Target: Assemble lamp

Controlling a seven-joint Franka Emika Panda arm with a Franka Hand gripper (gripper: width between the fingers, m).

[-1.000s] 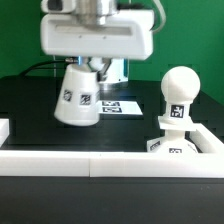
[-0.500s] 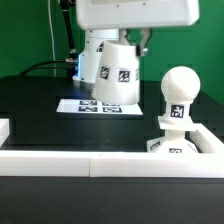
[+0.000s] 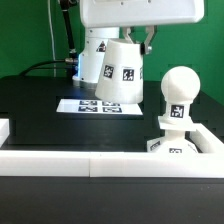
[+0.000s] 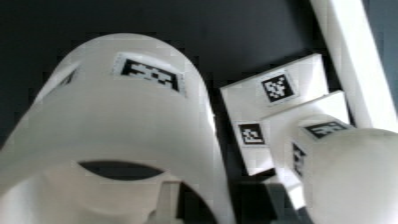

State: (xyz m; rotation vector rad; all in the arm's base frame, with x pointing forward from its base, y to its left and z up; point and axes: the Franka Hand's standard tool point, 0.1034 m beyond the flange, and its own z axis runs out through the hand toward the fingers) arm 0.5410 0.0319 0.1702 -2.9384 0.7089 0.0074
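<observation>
Gripper (image 3: 148, 40) clenching shade (image 3: 119, 70), carrying it tilted in air above marker board (image 3: 97, 106); bulb (image 3: 179, 87) sitting on base (image 3: 172, 140) at exterior view's right, apart from shade; risk: tilted shade clipping bulb, knocking it off base during lowering.

Shade (image 3: 120, 70) hangs above the table (image 3: 30, 100), on the exterior view's left of the bulb (image 3: 179, 90) atop the base (image 3: 172, 148).
</observation>
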